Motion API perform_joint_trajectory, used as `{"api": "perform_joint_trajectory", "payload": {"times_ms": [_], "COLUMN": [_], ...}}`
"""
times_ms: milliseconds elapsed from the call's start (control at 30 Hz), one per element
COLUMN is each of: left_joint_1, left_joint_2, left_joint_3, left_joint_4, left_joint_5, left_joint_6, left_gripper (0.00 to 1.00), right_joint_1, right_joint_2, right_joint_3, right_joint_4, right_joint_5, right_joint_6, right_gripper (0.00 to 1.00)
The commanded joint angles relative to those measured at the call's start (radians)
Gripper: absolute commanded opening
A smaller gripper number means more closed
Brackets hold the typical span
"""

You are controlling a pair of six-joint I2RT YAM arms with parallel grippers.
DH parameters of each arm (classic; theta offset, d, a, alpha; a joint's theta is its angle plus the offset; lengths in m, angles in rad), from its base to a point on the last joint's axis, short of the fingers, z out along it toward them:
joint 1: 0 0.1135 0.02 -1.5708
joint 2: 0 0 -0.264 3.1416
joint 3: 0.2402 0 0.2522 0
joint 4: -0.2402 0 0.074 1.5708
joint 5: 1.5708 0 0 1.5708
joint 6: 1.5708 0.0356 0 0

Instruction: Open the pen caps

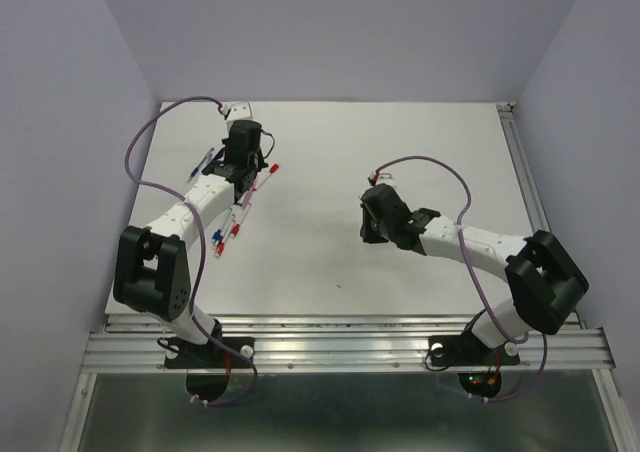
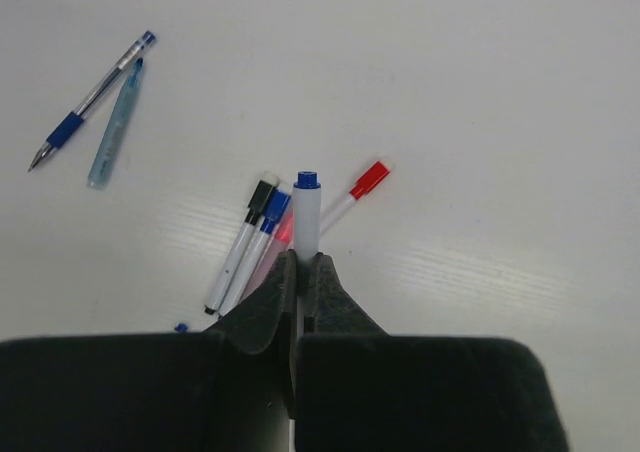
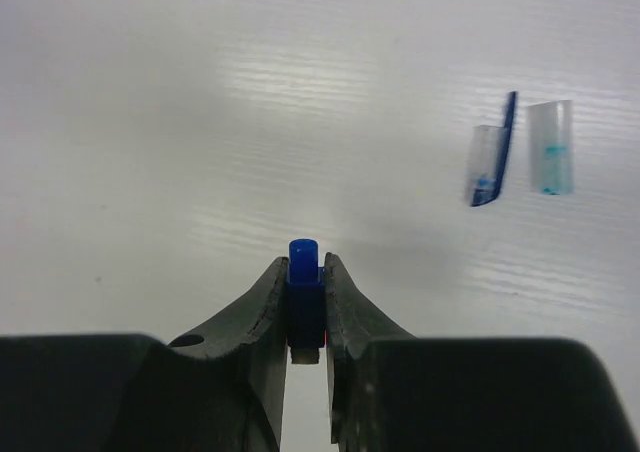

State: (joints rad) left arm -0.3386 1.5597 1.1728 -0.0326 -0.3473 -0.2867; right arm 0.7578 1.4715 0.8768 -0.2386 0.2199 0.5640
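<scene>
White table (image 1: pixel 400 152) sits inside a box with pale purple walls (image 1: pixel 60 122).

The right pincer (image 3: pixel 305 267) is on the right side of the table, well apart from the other one. It is clenched on a dark blue cap (image 3: pixel 303 255). The cap sits right between the two fingertips, and its round top pokes out just past them.

Two more caps lie flat on the table, out in front of the right pincer and off to its right. One is a clear cap with a dark blue clip (image 3: pixel 488 162). The other is a clear cap with light blue inside (image 3: pixel 551 160). They lie just beside each other and do not touch. Both are well apart from the pincer.

The left pincer (image 2: pixel 302 264) is squeezed tight on a white pen (image 2: pixel 307 212). The pen sticks out past the tips and has a small blue end.

Under that pen, three pens lie close together on the table. They wear a black cap (image 2: pixel 264 192), a blue cap (image 2: pixel 274 212) and a red cap (image 2: pixel 369 180). Those caps are still on.

Far off to the left lies a blue pen (image 2: pixel 90 102), with a light blue tube (image 2: pixel 113 130) just beside it.
</scene>
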Motion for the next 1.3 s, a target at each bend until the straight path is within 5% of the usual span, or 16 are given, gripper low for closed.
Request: {"api": "perform_joint_trajectory", "payload": {"times_ms": [0, 533, 1000, 1067, 1167, 1267], "left_joint_1": [0.007, 0.009, 0.021, 0.033, 0.053, 0.090], "left_joint_2": [-0.081, -0.128, -0.069, -0.044, 0.012, 0.052], "left_joint_3": [-0.070, -0.154, -0.032, 0.000, 0.044, 0.089], "left_joint_4": [-0.041, -0.073, -0.121, -0.144, -0.167, -0.159], "left_joint_5": [-0.035, -0.047, -0.082, -0.097, -0.125, -0.092], "left_joint_6": [0.023, -0.058, 0.039, 0.063, 0.129, 0.181], "left_gripper": [0.00, 0.00, 0.00, 0.00, 0.00, 0.00], "right_joint_1": [-0.029, -0.063, -0.063, -0.063, -0.063, -0.063], "right_joint_2": [0.085, 0.216, 0.115, 0.072, -0.025, -0.114], "right_joint_3": [0.094, 0.120, 0.110, 0.108, 0.087, 0.054], "right_joint_4": [-0.047, -0.042, -0.071, -0.077, -0.076, -0.038], "right_joint_5": [0.183, 0.217, 0.190, 0.188, 0.214, 0.234], "right_joint_6": [-0.052, -0.078, -0.067, -0.072, -0.059, -0.052], "right_gripper": [0.10, 0.27, 0.38, 0.49, 0.88, 1.00]}}
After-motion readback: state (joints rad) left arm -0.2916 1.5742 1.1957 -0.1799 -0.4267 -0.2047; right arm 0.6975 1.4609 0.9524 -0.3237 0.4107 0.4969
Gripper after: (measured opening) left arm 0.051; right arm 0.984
